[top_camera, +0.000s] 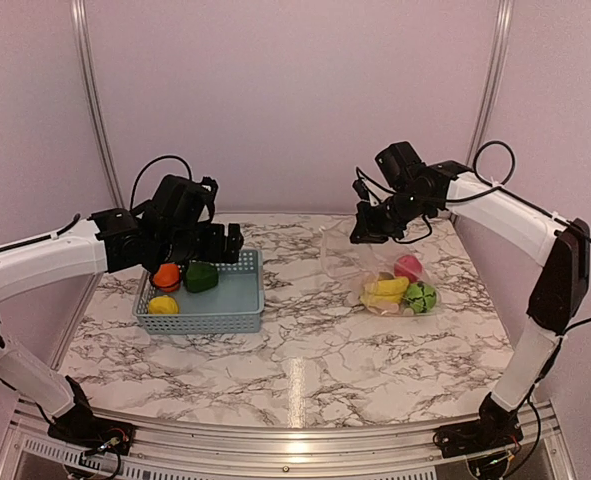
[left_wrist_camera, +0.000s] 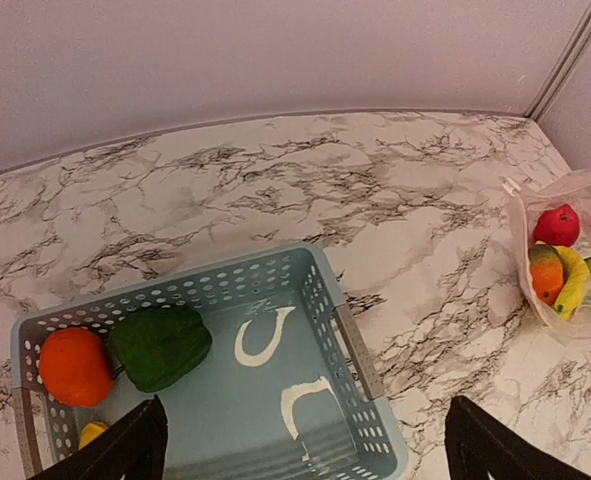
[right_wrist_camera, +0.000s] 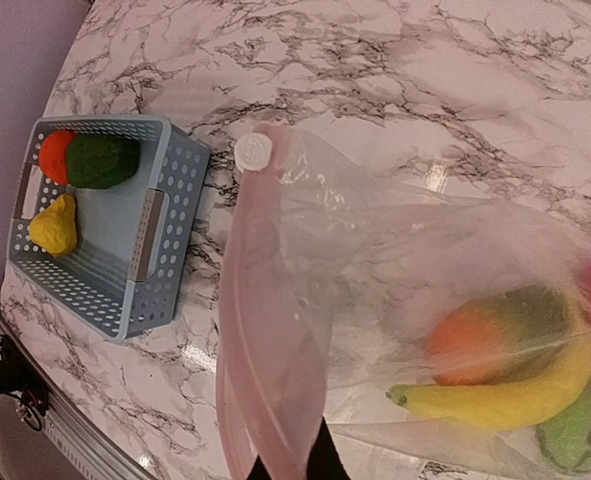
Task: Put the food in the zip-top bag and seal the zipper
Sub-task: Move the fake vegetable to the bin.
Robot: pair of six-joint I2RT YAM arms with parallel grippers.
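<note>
While the left gripper (left_wrist_camera: 305, 435) hangs above the blue-grey basket (left_wrist_camera: 320, 290) with its two fingers spread wide and nothing between them, the right gripper (right_wrist_camera: 293, 462) is pinched tight on the pinkish zipper (right_wrist_camera: 247, 330) of the clear bag (right_wrist_camera: 395, 230), holding that edge raised above the marble desk (top_camera: 305, 350)

From the right wrist view the zipper runs away from the gripper to a small white round tab (right_wrist_camera: 253, 150) at its far end, and the crinkled plastic slopes down from the strip to the desk. Whether the two sides of the strip are pressed together along their length I cannot tell

Four pieces of food lie in the bottom of the bag on the right side of the desk: a yellow banana (right_wrist_camera: 495, 395), a green-orange mango (right_wrist_camera: 485, 335) just behind it, a green melon (right_wrist_camera: 575, 440) and a red apple (top_camera: 407, 265)

Three pieces sit in the basket on the left side of the desk, well apart from the bag: an orange (left_wrist_camera: 73, 365) touching a green pepper (left_wrist_camera: 160, 345) along the far wall, and a lemon (right_wrist_camera: 53, 225) near them towards the front; the rest of the basket floor is bare
</note>
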